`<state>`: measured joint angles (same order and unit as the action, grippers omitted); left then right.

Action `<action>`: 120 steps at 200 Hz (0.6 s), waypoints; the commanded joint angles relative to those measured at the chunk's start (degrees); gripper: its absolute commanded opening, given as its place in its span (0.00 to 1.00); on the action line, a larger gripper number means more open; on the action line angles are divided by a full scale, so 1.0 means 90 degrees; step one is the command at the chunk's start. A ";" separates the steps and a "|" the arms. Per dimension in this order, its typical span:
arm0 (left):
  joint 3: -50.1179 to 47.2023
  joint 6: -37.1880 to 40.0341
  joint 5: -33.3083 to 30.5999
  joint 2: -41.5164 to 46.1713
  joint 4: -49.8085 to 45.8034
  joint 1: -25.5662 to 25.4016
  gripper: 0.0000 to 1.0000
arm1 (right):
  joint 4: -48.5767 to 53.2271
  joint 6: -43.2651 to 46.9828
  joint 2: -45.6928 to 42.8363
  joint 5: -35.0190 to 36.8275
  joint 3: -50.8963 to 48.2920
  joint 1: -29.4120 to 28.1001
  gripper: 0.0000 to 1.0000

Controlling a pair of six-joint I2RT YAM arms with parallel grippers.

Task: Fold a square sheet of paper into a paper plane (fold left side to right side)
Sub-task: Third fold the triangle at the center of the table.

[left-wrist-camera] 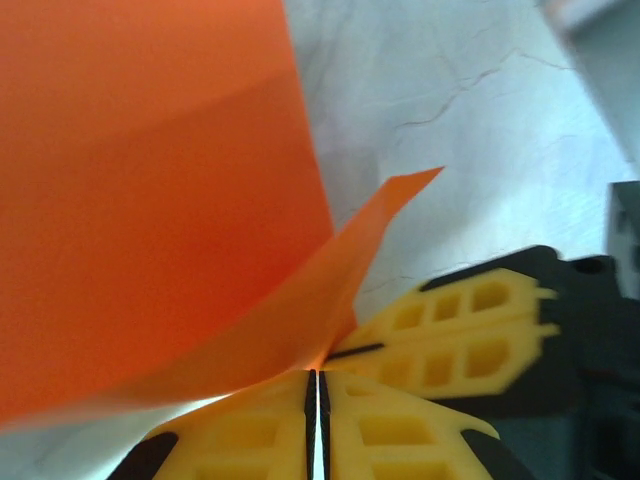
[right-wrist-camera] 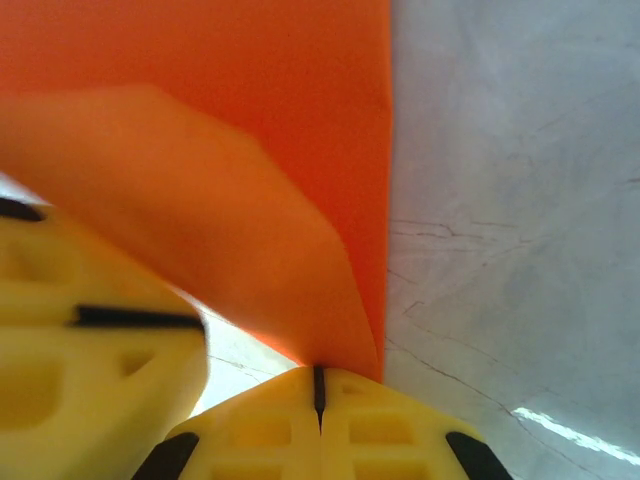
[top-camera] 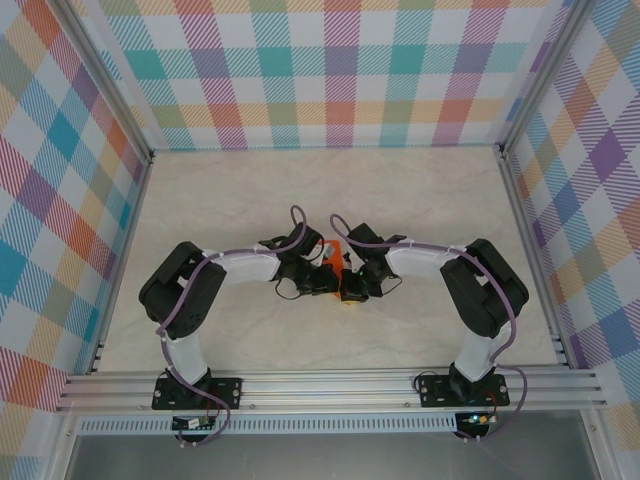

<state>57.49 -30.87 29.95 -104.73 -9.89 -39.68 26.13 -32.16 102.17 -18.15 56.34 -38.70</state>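
Paper (left-wrist-camera: 150, 200) seemingly runs lengthwise front to back; left tool (left-wrist-camera: 317, 385) is slightly open and right tool (right-wrist-camera: 319, 385) pinches its near edge.

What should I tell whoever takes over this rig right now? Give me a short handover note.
Left gripper: slightly open at an edge of the orange paper sheet.
Right gripper: shut on the same sheet, close beside the left one.
Paper: in the middle of the table, between both grippers. One part appears to lie flat, and a flap is lifted and curling over it.
Done: flap raised.
Left: lay the flap across, press the crease, then make the remaining plane folds. No dart shape yet.
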 commanded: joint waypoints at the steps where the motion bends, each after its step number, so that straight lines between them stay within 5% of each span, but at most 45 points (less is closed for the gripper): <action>1: 0.0156 -0.0073 0.0074 -0.0176 0.0142 -0.0077 0.12 | 0.0537 -0.0023 0.0210 0.0454 -0.0278 -0.0017 0.00; 120: 0.0227 0.0100 -0.0962 -0.0595 -0.0312 0.0154 0.11 | 0.0786 0.0079 0.0210 0.0650 -0.0283 -0.0017 0.00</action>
<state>59.09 -30.65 28.75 -107.63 -11.27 -39.46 26.35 -32.18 102.17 -17.85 56.34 -38.70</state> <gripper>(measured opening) 0.110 0.043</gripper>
